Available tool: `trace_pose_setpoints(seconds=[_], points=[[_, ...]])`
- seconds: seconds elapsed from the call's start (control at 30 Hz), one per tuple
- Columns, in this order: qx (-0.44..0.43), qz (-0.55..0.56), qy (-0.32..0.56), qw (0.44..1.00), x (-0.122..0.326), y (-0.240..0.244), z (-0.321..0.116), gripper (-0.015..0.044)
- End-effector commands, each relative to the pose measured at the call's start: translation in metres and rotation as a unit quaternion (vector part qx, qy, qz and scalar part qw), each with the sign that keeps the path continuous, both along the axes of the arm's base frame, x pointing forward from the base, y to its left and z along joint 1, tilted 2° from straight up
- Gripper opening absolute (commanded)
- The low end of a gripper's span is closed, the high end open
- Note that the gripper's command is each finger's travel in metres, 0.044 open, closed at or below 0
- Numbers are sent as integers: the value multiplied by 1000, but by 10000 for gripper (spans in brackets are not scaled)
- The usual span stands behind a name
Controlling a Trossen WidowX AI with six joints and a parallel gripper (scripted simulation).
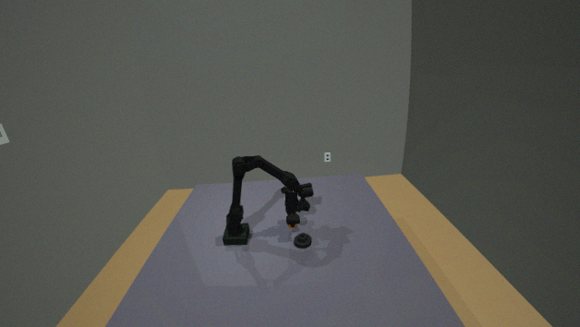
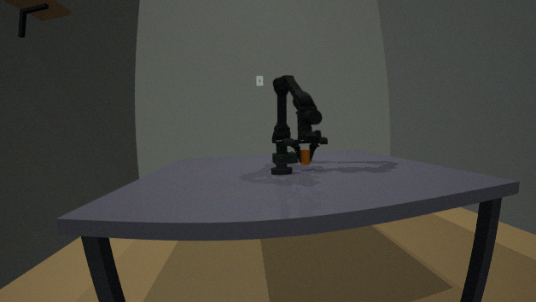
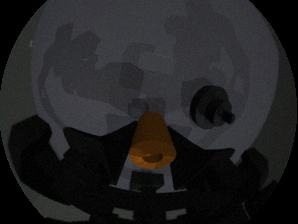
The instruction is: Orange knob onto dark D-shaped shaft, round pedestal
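Note:
The orange knob is upright, held a little above the table. My gripper points down and is shut on the knob, with one finger on each side of it. In the wrist view the knob's top faces the camera and shows a dark hole; its flat side cannot be made out. The round pedestal stands on the table beside the knob, to its right in the wrist view. Its dark shaft stands up from the middle, apart from the knob.
The table carries the arm's base, which stands left of the pedestal in the top view and behind it in the exterior view. Shadows of the arm fall around the pedestal. The table's edges lie well away from the knob and pedestal.

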State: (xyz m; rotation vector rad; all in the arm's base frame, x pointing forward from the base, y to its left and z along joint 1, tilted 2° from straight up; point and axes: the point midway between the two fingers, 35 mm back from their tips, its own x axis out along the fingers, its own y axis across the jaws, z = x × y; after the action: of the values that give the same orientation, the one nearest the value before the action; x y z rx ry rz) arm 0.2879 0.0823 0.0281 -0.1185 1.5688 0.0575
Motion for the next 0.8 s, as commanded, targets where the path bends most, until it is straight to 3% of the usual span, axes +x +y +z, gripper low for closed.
trace_pose_setpoints(seconds=[0.0,0.43,0.77], points=[[2,-1,-12,1000,6,4,30,0],[2,-1,-12,1000,-4,9,110,0],[2,-1,-12,1000,1,1,110,0]])
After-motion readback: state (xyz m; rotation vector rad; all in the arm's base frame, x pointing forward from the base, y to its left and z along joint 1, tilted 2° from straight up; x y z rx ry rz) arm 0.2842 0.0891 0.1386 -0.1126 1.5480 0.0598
